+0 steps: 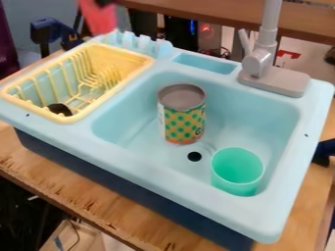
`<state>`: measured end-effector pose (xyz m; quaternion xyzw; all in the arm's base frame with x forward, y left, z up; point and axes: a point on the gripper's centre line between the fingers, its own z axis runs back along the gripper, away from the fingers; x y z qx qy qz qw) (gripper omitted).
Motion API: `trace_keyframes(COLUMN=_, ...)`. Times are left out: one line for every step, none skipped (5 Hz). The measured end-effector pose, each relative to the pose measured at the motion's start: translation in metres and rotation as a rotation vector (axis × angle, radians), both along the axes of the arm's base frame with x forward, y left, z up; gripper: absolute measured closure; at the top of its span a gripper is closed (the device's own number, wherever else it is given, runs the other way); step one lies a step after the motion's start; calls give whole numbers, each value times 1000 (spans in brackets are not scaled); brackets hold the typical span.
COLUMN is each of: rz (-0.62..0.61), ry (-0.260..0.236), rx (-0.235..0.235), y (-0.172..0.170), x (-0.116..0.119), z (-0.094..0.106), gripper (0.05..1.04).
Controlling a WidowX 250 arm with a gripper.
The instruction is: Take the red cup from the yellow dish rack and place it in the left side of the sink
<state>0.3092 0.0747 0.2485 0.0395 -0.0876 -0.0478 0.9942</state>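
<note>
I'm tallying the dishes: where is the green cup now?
In the camera view, the green cup stands at the sink basin's lower right, beside the drain hole and below right of the can.

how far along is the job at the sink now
Looks done, if they belong there: the can and green cup both stand upright in the sink. Maybe in hand: a blurred red thing at the top edge, too unclear to say if it's held. Possibly left: setting that down; where, I can't tell.
</note>
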Motion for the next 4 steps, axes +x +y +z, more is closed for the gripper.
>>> trace_keyframes(rz=-95, ry=-9, rx=41, y=-26, x=-27, z=22, gripper=997)
trace_keyframes(rz=-218, ry=68, rx=-21, y=-45, x=-57, z=14, gripper=997)
trace_keyframes(rz=-321, ry=194, rx=-97, y=-63, x=-76, z=-21, gripper=997)
trace_keyframes(rz=-382, ry=241, rx=-141, y=-69, x=-84, z=-45, gripper=997)
